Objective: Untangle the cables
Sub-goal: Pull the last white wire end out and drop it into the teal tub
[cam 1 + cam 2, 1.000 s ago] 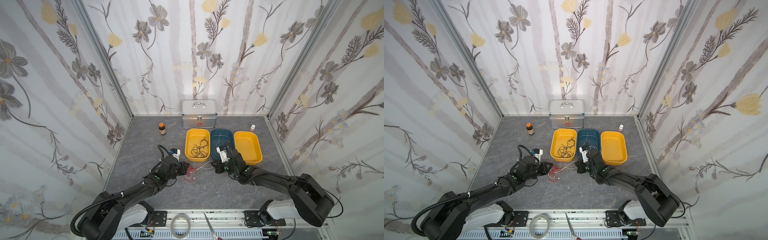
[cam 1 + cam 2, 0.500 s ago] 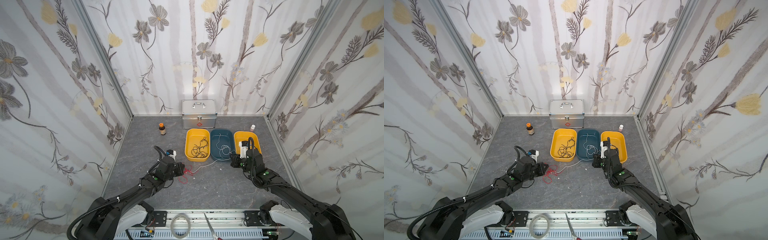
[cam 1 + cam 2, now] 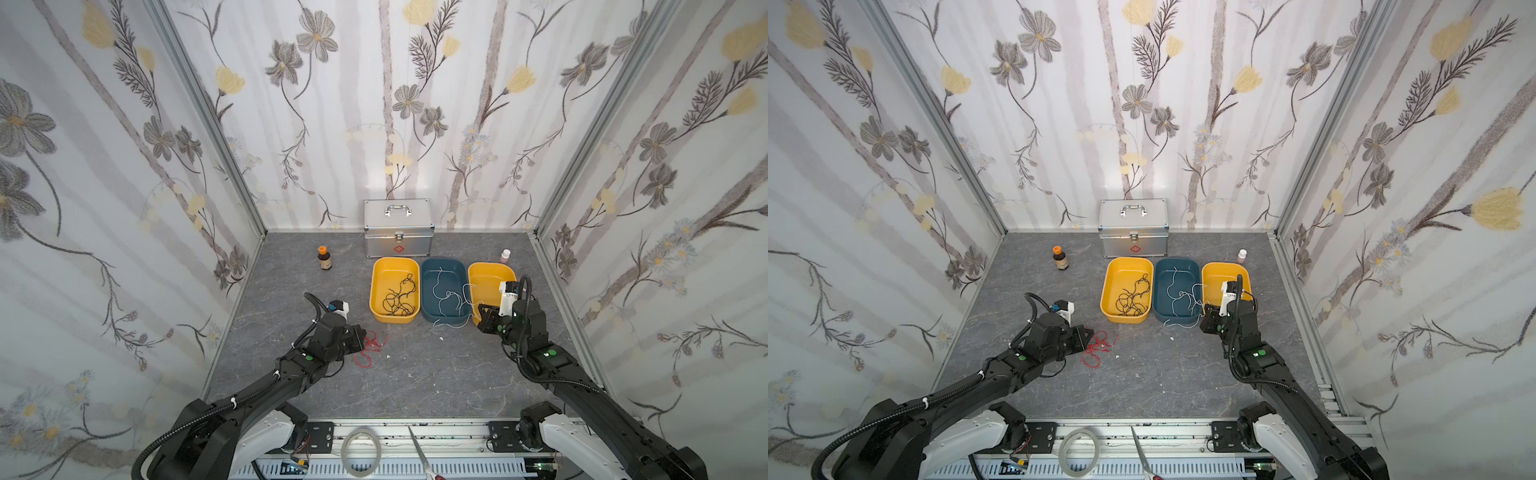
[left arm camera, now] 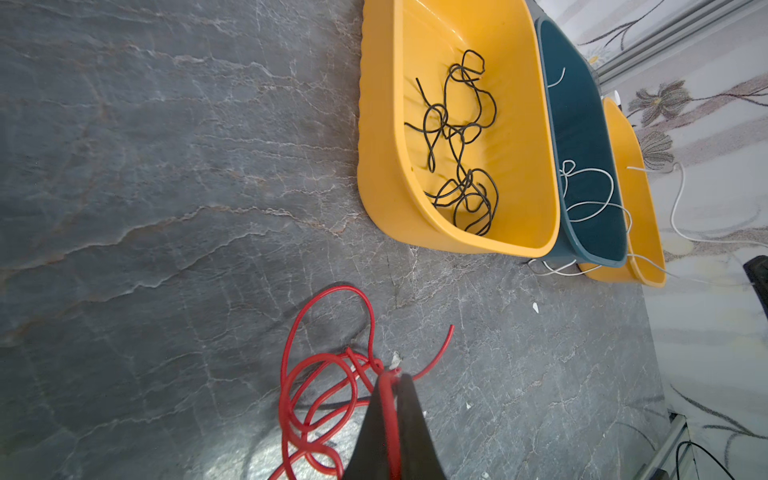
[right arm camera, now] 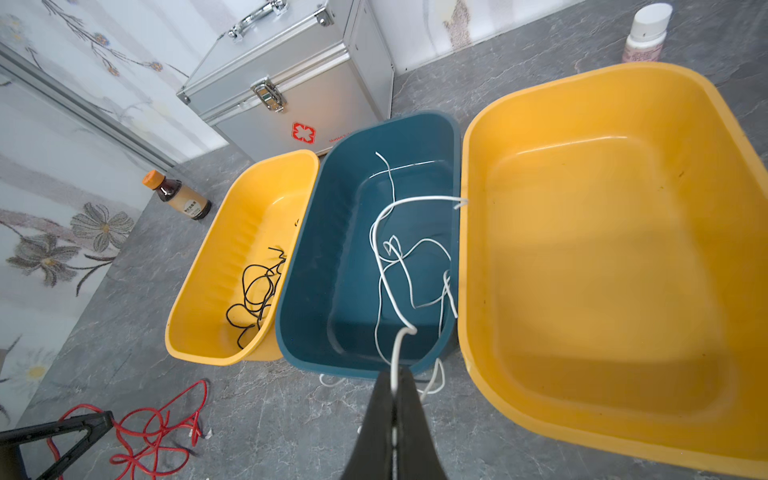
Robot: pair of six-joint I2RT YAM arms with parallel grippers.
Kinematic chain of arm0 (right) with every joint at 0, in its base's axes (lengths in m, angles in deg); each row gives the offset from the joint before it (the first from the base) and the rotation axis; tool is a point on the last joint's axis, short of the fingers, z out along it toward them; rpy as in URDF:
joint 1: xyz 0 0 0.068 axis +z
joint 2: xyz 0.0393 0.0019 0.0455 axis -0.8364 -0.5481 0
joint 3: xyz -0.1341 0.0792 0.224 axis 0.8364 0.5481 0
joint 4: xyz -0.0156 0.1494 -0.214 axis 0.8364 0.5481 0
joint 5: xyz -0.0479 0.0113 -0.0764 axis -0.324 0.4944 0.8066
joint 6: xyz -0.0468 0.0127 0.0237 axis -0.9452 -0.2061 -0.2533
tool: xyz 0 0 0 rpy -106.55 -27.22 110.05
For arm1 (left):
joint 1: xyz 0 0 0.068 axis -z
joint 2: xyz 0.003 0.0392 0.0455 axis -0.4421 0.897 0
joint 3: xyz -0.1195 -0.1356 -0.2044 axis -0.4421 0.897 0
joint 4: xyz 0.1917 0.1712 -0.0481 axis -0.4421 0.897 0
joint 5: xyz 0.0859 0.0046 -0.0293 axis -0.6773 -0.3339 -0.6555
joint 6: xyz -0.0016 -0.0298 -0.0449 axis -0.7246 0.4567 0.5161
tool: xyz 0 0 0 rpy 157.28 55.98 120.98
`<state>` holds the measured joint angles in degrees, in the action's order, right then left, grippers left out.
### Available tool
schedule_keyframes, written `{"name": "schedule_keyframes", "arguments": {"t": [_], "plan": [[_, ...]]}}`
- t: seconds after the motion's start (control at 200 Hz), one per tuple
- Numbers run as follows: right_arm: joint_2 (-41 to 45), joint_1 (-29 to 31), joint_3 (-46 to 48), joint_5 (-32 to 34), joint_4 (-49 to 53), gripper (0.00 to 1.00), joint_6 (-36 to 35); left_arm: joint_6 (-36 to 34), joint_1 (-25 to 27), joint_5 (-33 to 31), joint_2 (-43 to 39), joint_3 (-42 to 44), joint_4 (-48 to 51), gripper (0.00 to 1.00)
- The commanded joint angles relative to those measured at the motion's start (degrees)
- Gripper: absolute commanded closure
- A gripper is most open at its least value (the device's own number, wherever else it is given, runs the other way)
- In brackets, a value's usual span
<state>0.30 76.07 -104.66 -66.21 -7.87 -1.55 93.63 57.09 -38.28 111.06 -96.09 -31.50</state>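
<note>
Though the black cable [image 4: 462, 189] is lying alone in a yellow tub [image 3: 374, 286], the right tool [image 5: 394, 376] is clamping the white cable [image 5: 395, 353] spilling from the blue tub [image 5: 332, 249] and the left tool [image 4: 390, 378] is pinching the red cable [image 4: 285, 365], loose on the counter's [image 3: 415, 374] middle.

Black arms [image 3: 291, 376], white bases [image 3: 266, 432], corrugated hoses [image 3: 176, 426]

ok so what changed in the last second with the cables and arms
The right tool, shut on the white cable, swung from the middle out to the right, dragging that cable off the red cable and across the blue tray. The left tool stayed put, shut on the red cable. The black cable did not move.
</note>
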Motion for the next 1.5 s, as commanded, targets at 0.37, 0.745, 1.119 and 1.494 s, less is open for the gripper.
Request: {"name": "schedule_keyframes", "arguments": {"t": [0.37, 0.745, 1.119, 1.494], "plan": [[8.61, -0.42, -6.71, -15.25, 1.24, 1.0, -1.67, -0.07, -0.31, 0.07, -0.13, 0.7, -0.8, 0.97], [1.88, -0.42, -11.52, -9.62, -4.25, 1.0, -5.56, 0.32, -0.38, 3.07, 1.1, 1.11, -4.02, 0.96], [-14.75, -0.38, -17.87, -1.43, -5.99, 1.0, -8.84, 1.55, -0.27, 3.43, -0.21, 2.17, -5.16, 0.96], [-33.19, 2.28, -23.61, 0.18, -7.33, 1.0, -7.74, 1.47, 1.78, 5.59, 1.01, -0.28, -6.6, 0.96]]}}
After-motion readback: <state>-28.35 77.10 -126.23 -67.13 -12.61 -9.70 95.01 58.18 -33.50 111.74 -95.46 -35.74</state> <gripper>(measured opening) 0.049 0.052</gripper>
